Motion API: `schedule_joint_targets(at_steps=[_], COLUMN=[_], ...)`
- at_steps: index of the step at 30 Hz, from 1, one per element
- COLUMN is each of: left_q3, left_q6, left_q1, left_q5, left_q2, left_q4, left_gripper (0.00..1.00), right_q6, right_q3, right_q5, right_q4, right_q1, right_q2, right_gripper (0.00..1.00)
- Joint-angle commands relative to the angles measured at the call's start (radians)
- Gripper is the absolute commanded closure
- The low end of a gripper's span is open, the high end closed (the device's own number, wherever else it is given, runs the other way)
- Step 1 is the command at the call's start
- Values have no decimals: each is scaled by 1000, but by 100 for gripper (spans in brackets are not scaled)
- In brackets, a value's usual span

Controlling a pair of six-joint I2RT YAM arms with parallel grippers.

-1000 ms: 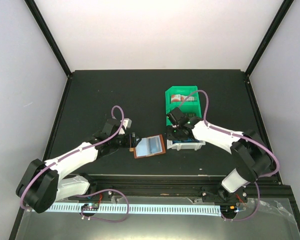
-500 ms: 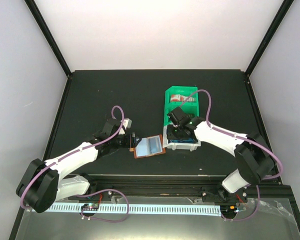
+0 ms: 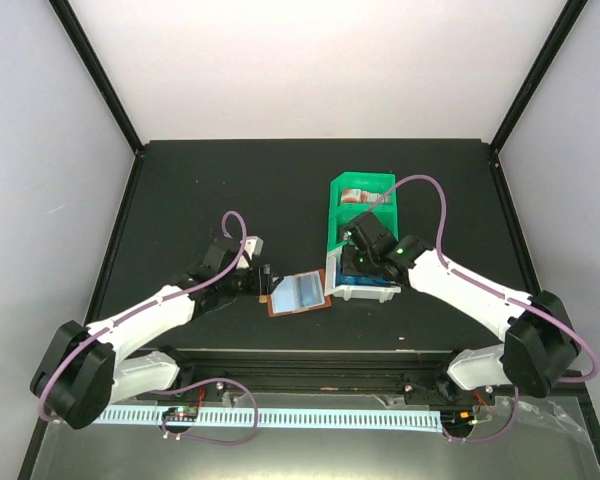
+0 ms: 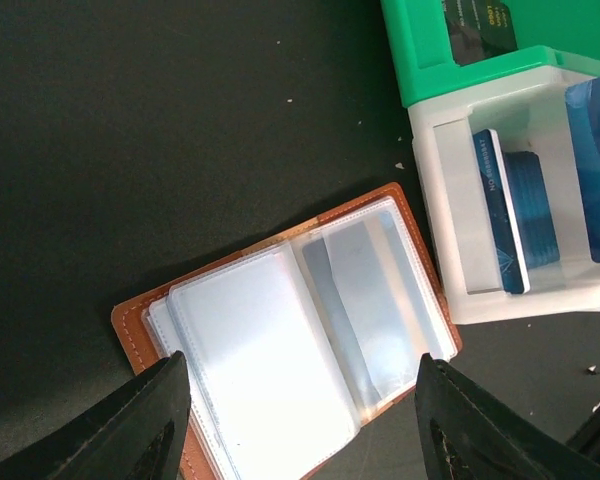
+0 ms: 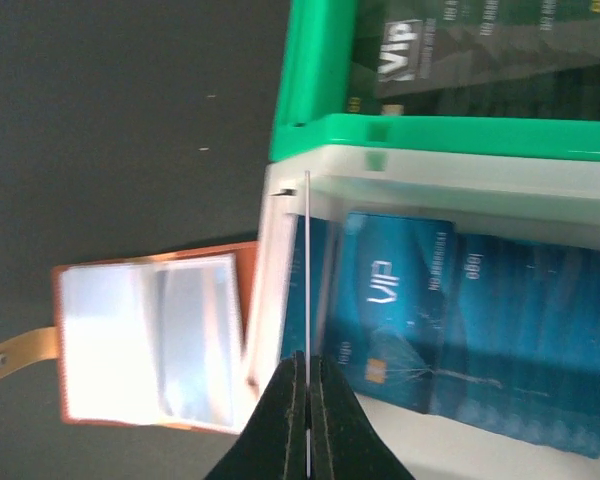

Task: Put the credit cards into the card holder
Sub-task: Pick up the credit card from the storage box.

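At the centre of the black bench (image 3: 200, 200), a brown leather card holder with clear plastic sleeves (image 3: 300, 293) lies open, just beside the green-and-white divided plastic tray (image 3: 336, 205), at the tray's 9 o'clock side. The left end effector (image 4: 300, 420) is spread, one finger on each side of the card holder. The right end effector (image 5: 307, 400) is pressed together, pinching a thin blue plastic credit card (image 5: 307, 250) edge-on over the tray's white compartment, where more blue cards (image 5: 500, 340) lie.

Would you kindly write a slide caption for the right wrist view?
Right gripper pinches a card edge-on above blue cards in the tray, open card holder alongside.
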Motion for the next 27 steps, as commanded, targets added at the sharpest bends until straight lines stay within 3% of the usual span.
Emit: schedule_joint_targets(at_steps=[1,5,11,27], left_q3=[-6,-7,-9,8], left_q6=[-18,-19,-15,-32], left_q1=[9,9,4,-21], left_q5=[22,59,130,163], left_q2=[-33,-37,-21,50], left_q4=[16,28,51,87], left_gripper=[37,37,38,38], right_q6=[-38,-29,-6,43], right_q3=[37,48,31,-30], right_q5=[-65,-116,-50,190], right_q4=[76,148,126,-56], right_q1=[41,75,80,79], right_q2=[2,88,167,126], right_gripper=[99,99,99,99])
